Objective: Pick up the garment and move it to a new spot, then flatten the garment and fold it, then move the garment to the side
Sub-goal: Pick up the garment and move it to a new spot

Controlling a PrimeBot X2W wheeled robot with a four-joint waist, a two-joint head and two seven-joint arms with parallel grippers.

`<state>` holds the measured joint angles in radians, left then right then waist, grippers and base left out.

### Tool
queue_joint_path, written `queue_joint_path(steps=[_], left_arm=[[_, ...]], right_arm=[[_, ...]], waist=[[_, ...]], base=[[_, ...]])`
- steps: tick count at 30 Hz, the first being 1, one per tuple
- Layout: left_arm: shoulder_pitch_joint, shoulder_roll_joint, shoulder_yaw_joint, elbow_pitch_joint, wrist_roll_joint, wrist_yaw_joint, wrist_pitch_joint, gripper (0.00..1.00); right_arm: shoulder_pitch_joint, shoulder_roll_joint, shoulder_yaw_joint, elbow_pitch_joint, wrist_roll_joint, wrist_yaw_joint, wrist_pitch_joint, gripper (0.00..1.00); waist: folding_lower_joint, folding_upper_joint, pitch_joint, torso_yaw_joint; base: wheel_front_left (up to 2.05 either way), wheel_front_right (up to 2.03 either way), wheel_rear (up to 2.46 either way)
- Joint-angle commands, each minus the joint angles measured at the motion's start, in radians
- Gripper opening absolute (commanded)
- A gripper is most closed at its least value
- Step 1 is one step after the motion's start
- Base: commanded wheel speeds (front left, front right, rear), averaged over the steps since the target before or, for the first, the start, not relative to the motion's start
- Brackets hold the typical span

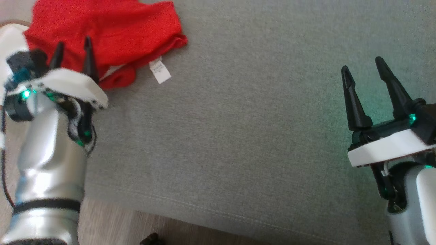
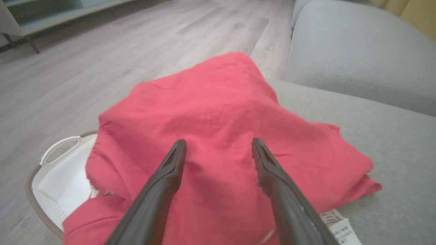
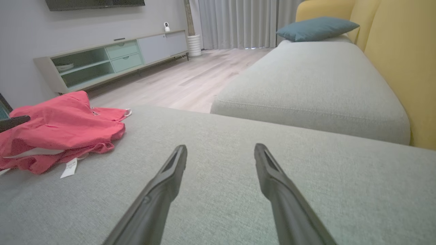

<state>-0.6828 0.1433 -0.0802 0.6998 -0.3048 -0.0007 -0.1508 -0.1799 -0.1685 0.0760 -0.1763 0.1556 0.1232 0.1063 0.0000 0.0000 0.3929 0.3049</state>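
Note:
The garment (image 1: 112, 37) is a red crumpled cloth with a white tag, lying at the far left corner of the grey sofa cushion (image 1: 238, 136). In the left wrist view the garment (image 2: 218, 143) bulges up under the fingers, and part of it hangs over a white basket (image 2: 64, 180). My left gripper (image 1: 73, 51) hovers open just above the garment's near edge, with nothing between its fingers. My right gripper (image 1: 362, 69) stands open over bare cushion far to the right. In the right wrist view the garment (image 3: 61, 132) lies at the left, away from the right gripper (image 3: 220, 149).
A white laundry basket (image 1: 12, 37) stands on the wood floor by the cushion's left edge. The cushion's front edge (image 1: 204, 211) runs along the bottom. A second grey cushion (image 3: 313, 88), yellow backrest (image 3: 402, 68), blue pillow (image 3: 316, 29) and TV cabinet (image 3: 112, 61) lie beyond.

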Motion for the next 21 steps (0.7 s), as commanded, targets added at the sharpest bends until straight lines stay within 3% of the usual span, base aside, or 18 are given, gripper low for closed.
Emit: queue_joint_path(steps=[1, 7, 9, 10, 12, 21], left_arm=[[-0.059, 0.058, 0.043, 0.036, -0.013, -0.004, 0.017, 1.0], [-0.186, 0.088, 0.061, 0.27, -0.061, -0.04, 0.145, 1.0], [-0.213, 0.098, 0.057, 0.323, -0.066, -0.051, 0.183, 0.51], [-0.223, 0.102, 0.054, 0.342, -0.068, -0.057, 0.195, 0.0], [-0.241, 0.116, 0.048, 0.359, -0.062, -0.063, 0.179, 0.0], [-0.258, 0.154, 0.026, 0.3, -0.011, -0.015, -0.068, 0.0]], right_arm=[[-0.022, -0.008, 0.02, -0.043, -0.005, 0.008, 0.004, 1.0], [-0.029, -0.013, 0.018, -0.043, -0.001, 0.008, 0.007, 1.0], [-0.031, -0.013, 0.018, -0.041, -0.001, 0.008, 0.007, 1.0], [-0.032, -0.012, 0.019, -0.041, -0.001, 0.008, 0.006, 1.0], [-0.032, -0.01, 0.017, -0.038, -0.001, 0.008, 0.005, 1.0], [-0.011, 0.012, 0.002, -0.015, 0.001, 0.008, -0.016, 1.0]], waist=[[0.0, 0.0, 0.052, -0.032], [0.0, 0.0, 0.073, -0.043], [0.0, 0.0, 0.072, -0.045], [0.0, 0.0, 0.07, -0.045], [0.0, 0.0, 0.063, -0.042], [0.0, 0.0, -0.022, -0.026]], base=[[0.0, 0.0, 0.0], [0.0, 0.0, 0.0], [0.0, 0.0, 0.0], [0.0, 0.0, 0.0], [0.0, 0.0, 0.0], [0.0, 0.0, 0.0]])
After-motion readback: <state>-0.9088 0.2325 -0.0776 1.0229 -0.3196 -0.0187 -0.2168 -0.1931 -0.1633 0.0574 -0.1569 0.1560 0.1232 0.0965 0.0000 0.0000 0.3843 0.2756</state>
